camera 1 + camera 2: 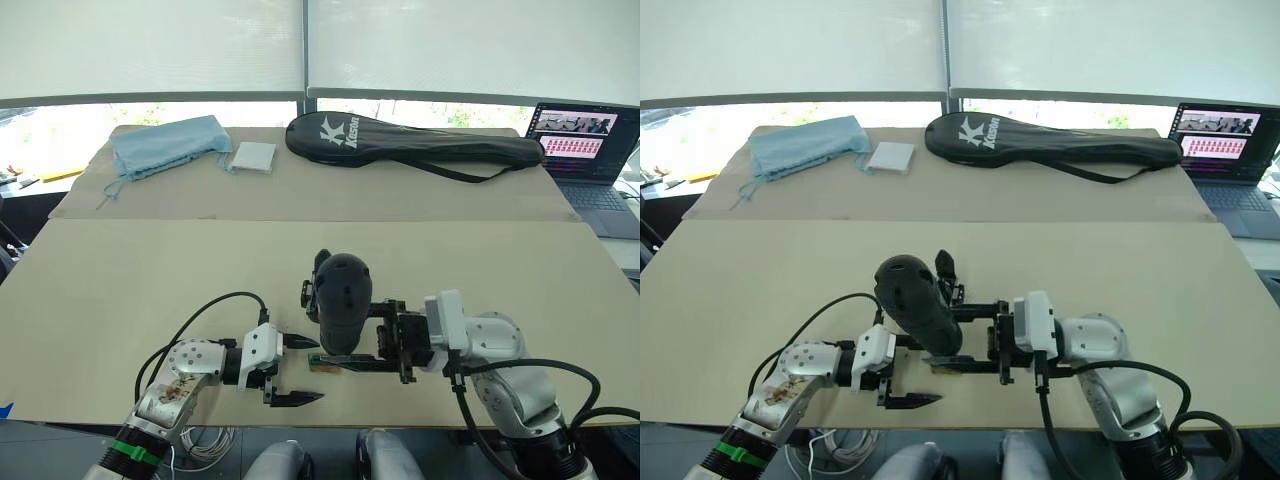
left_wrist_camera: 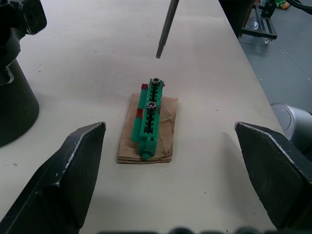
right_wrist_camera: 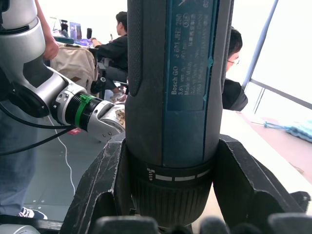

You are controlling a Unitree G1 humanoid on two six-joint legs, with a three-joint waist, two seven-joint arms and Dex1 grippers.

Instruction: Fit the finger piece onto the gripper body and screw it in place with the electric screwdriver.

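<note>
The right gripper [image 1: 372, 338] is clenched around the electric screwdriver [image 1: 342, 302], held upright over the near edge of the table [image 1: 120, 290]; its thin metal bit [image 2: 167, 28] hangs just above a green screw holder [image 2: 149, 116] carrying two screws, set on a scrap of cardboard [image 2: 164, 131]. The left gripper [image 1: 291, 369] rests beside it with fingers spread wide and empty. The gripper body [image 1: 947, 271] stands just behind the screwdriver, partly hidden by it. Farther back lie one black racket bag [image 1: 415, 144], one blue cloth [image 1: 168, 144], one white pad [image 1: 253, 156] and a laptop [image 1: 583, 150].
</note>
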